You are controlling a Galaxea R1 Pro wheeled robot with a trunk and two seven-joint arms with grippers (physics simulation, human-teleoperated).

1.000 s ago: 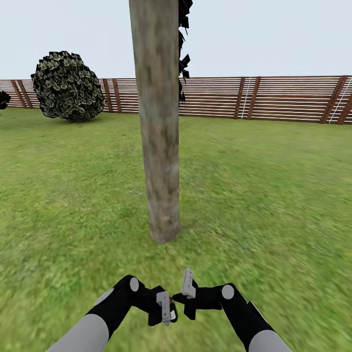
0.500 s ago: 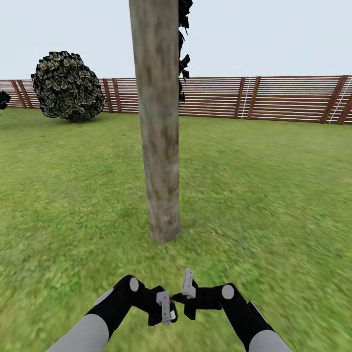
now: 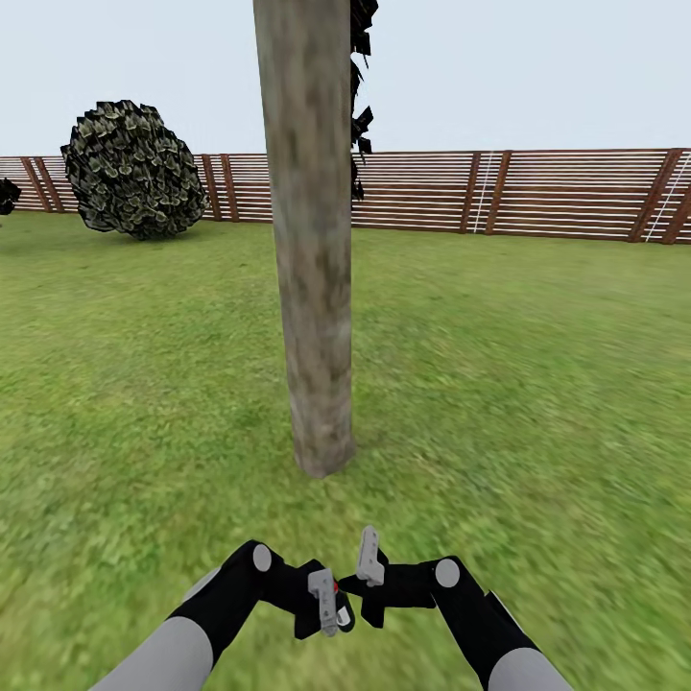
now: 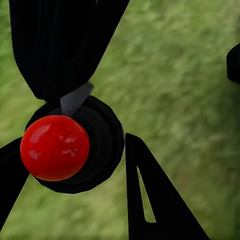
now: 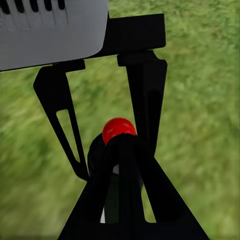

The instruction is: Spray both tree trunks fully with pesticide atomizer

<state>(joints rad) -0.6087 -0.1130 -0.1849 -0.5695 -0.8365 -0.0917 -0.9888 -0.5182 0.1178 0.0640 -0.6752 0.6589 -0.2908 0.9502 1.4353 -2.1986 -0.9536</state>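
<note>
A thick, pale mottled tree trunk (image 3: pixel 313 240) is seen rising from the grass lawn (image 3: pixel 518 384) straight ahead of the robot, with a brown slatted fence (image 3: pixel 537 192) and a round dark bush (image 3: pixel 134 170) behind it. Both arms are held low and close together, the left end effector (image 3: pixel 324 600) and the right end effector (image 3: pixel 368 559) nearly meeting just above the grass. In the wrist views a black atomizer with a red ball-like tip (image 4: pixel 55 147) is seen between black fingers (image 5: pixel 142 95), apparently pinched by the left end effector, while the right one appears open.
</note>
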